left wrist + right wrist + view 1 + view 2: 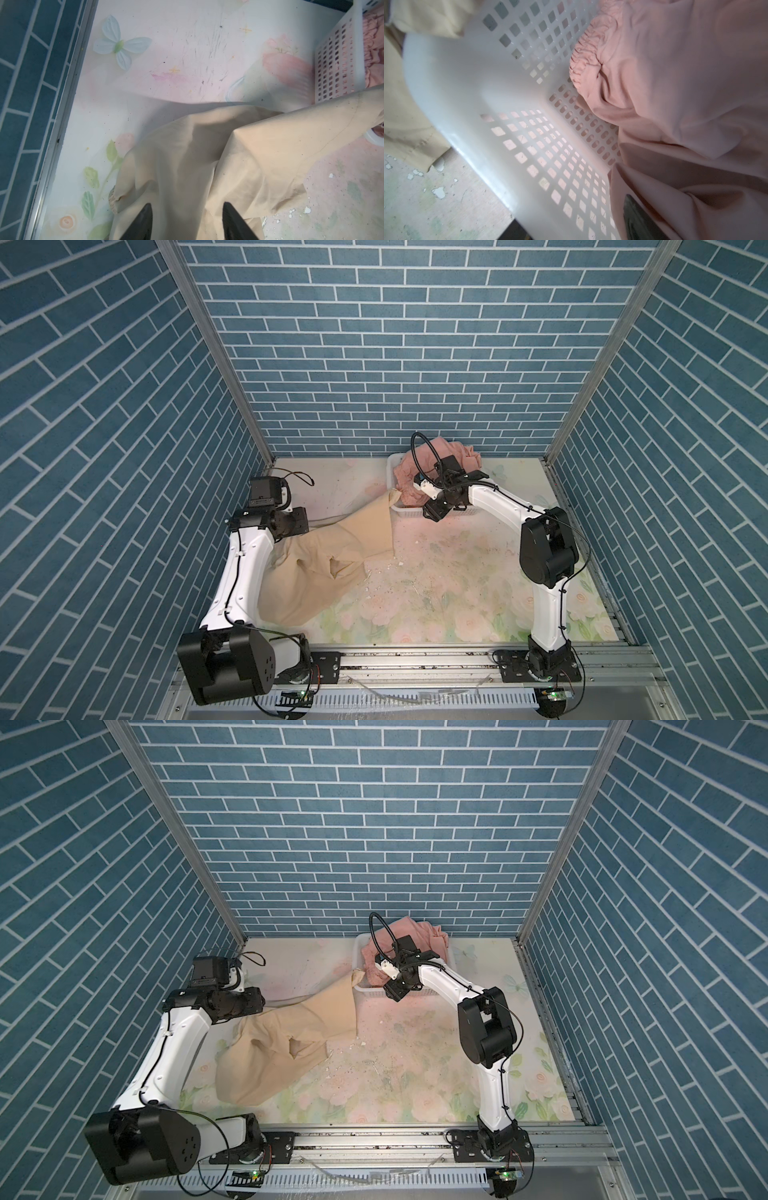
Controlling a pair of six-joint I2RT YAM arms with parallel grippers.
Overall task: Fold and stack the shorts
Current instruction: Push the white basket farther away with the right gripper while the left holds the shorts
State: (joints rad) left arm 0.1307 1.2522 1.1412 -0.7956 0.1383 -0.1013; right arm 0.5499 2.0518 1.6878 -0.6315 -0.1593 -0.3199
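Looking around, I see a white basket (411, 512) at the back of the flowery bench (436, 580). Its wall stands between the fingers (639, 218) of my right tool (573, 212), which are wide apart. The pink shorts (451, 450) sit bunched up inside it, waist all wrinkly. The tan shorts (328, 556) lie crumpled on the bench's left side, one leg tip hanging on the basket's rim. My left tool (187, 207) hangs wide above them, holding nothing.
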